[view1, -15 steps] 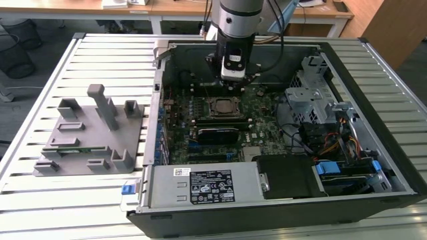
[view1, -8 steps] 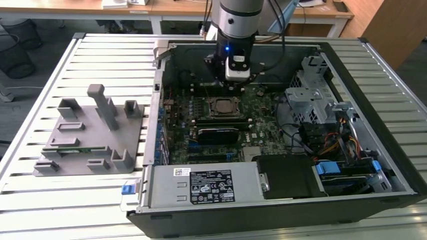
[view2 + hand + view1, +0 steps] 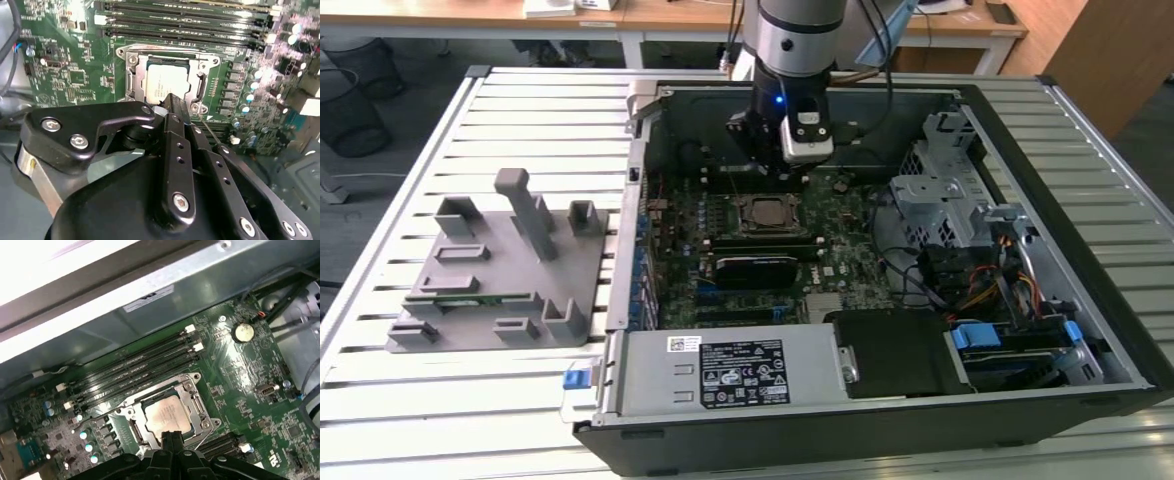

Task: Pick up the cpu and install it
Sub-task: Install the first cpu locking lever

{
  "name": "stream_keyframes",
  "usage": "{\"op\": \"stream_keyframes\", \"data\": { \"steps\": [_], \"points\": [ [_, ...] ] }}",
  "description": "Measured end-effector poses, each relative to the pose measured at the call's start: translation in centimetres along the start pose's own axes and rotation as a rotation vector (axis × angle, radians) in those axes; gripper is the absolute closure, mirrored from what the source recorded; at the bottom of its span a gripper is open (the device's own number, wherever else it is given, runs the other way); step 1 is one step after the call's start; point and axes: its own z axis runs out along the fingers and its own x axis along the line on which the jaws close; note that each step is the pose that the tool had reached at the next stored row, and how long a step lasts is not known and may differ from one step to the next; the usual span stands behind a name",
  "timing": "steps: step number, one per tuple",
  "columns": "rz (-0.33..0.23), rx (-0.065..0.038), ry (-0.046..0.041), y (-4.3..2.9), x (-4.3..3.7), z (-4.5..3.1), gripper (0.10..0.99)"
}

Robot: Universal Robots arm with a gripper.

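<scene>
Computer case, open, with cpu seated in socket

Computer case (image 3: 1067, 330) lying on its side on a slatted table (image 3: 534, 110), panel off. Contents: green motherboard (image 3: 65, 55); silver socket frame (image 3: 195, 405) holding the cpu (image 3: 167, 415), which lies flat with its silver top upward; a row of long black memory slots (image 3: 135, 367) just beyond the socket from the gripper; a black power supply box (image 3: 734, 370) at the case's end farthest from the gripper; cable bundles (image 3: 974, 285) and metal drive cage (image 3: 941, 185) off to one side. Gripper (image 3: 172, 437) hangs just above the near edge of the cpu, fingers closed together and holding nothing. Grey fixture tray (image 3: 500, 275) stands outside the case, well apart from the gripper
</scene>
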Motion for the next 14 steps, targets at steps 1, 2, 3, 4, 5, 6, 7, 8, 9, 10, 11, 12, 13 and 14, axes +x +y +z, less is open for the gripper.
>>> {"op": "stream_keyframes", "data": {
  "steps": [1, 2, 3, 4, 5, 6, 7, 8, 9, 10, 11, 12, 13, 14],
  "points": [
    [-0.017, 0.0, 0.0004, 0.0, 0.0, 0.0, 0.98],
    [-0.034, 0.0, 0.0007, 0.0, 0.0, 0.01, 0.98],
    [-0.051, 0.0, 0.0008, 0.0, 0.0, 0.04, 0.98],
    [-0.067, 0.0, 0.0008, 0.0, 0.0, 0.06, 0.98],
    [-0.083, -0.001, 0.0009, 0.0, 0.0, 0.09, 0.98],
    [-0.1, -0.001, 0.001, 0.0, 0.0, 0.12, 0.98],
    [-0.116, -0.001, 0.0011, 0.0, 0.0, 0.15, 0.98],
    [-0.132, -0.001, 0.001, 0.0, 0.0, 0.17, 0.98],
    [-0.147, -0.002, 0.0004, 0.0, -0.01, 0.19, 0.98],
    [-0.16, -0.003, -0.0003, 0.0, -0.01, 0.2, 0.98],
    [-0.169, -0.007, -0.0004, 0.0, -0.01, 0.22, 0.98],
    [-0.177, -0.013, 0.0008, 0.0, -0.01, 0.22, 0.98],
    [-0.184, -0.019, 0.0032, 0.0, -0.01, 0.22, 0.98],
    [-0.19, -0.027, 0.0054, 0.0, -0.01, 0.22, 0.98]
  ]
}}
